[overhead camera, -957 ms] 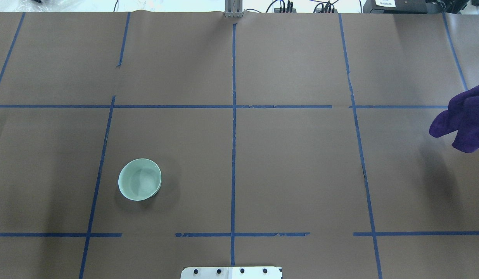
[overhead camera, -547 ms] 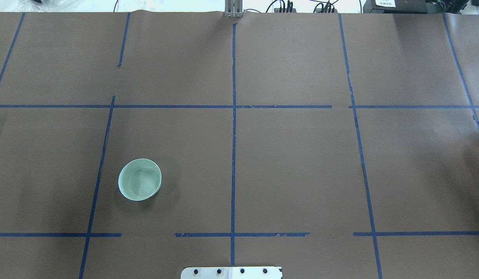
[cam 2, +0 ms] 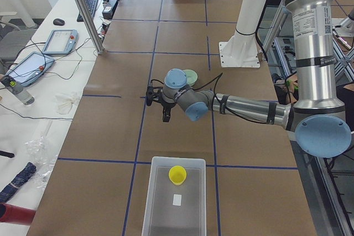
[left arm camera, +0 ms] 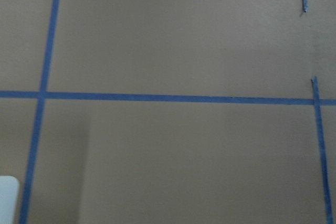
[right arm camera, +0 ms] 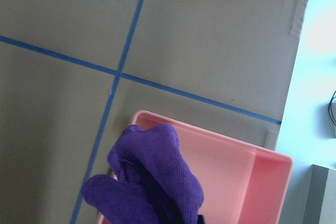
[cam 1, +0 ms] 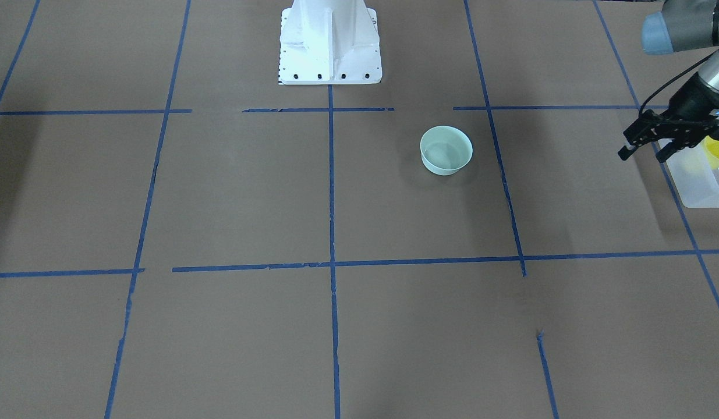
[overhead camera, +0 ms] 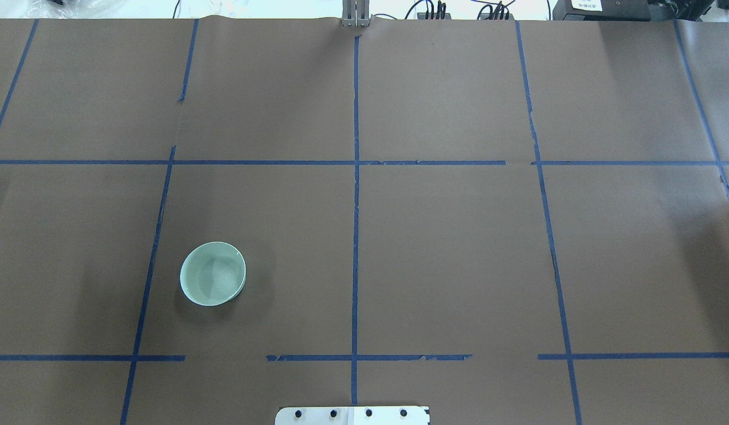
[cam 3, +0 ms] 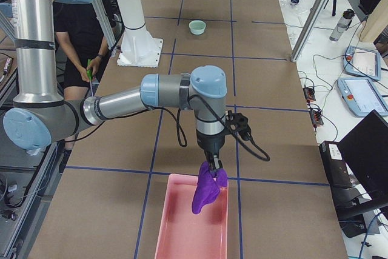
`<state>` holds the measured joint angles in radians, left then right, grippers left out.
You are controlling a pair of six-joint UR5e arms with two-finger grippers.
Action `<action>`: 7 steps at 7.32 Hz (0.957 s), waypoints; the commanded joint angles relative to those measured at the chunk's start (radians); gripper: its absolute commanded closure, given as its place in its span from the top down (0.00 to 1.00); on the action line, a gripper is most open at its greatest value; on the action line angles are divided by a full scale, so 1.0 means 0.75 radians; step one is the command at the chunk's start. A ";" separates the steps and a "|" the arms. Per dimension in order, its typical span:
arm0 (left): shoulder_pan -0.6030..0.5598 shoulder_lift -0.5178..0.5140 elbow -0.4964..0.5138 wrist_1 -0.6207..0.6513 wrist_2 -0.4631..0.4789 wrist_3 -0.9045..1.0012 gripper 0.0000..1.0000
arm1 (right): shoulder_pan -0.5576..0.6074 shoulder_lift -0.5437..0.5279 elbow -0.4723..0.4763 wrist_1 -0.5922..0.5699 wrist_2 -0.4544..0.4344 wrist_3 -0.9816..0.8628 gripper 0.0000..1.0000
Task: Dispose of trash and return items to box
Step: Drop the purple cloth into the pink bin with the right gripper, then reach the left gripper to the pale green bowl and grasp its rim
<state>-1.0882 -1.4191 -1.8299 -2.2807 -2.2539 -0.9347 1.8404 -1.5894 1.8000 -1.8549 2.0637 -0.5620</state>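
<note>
The mint-green bowl (overhead camera: 213, 273) stands upright on the brown table, alone; it also shows in the front view (cam 1: 446, 150). The yellow cup (cam 2: 177, 174) stands inside the translucent white box (cam 2: 166, 214) at the table's left end. My left gripper (cam 1: 643, 152) is open and empty, above the table between the box (cam 1: 694, 186) and the bowl. My right gripper (cam 3: 215, 165) is shut on the purple cloth (cam 3: 208, 191), which hangs over the pink tray (cam 3: 188, 228). The cloth (right arm camera: 152, 177) hides its fingers in the right wrist view.
The white robot base (cam 1: 329, 43) stands at the table's near-middle edge. Blue tape lines (overhead camera: 356, 177) cross the brown paper. The pink tray (right arm camera: 236, 166) lies at the table's right end. Operator benches with tablets and cables run along the far side.
The purple cloth has moved right and left the overhead view. A tip of my left gripper now shows at that view's left edge. The bowl has not moved.
</note>
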 commanded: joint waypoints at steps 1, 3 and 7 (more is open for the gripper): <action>0.182 -0.095 0.008 -0.052 0.059 -0.244 1.00 | 0.029 -0.012 -0.221 0.188 0.003 -0.042 0.00; 0.336 -0.204 0.010 -0.048 0.152 -0.408 1.00 | 0.029 -0.010 -0.287 0.197 0.054 0.033 0.50; 0.556 -0.243 -0.019 -0.043 0.327 -0.574 1.00 | 0.007 -0.022 -0.291 0.197 0.238 0.236 1.00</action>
<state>-0.7383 -1.5922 -1.8391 -2.3138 -2.0682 -1.3187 1.8561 -1.6070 1.5819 -1.7075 2.2102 -0.4126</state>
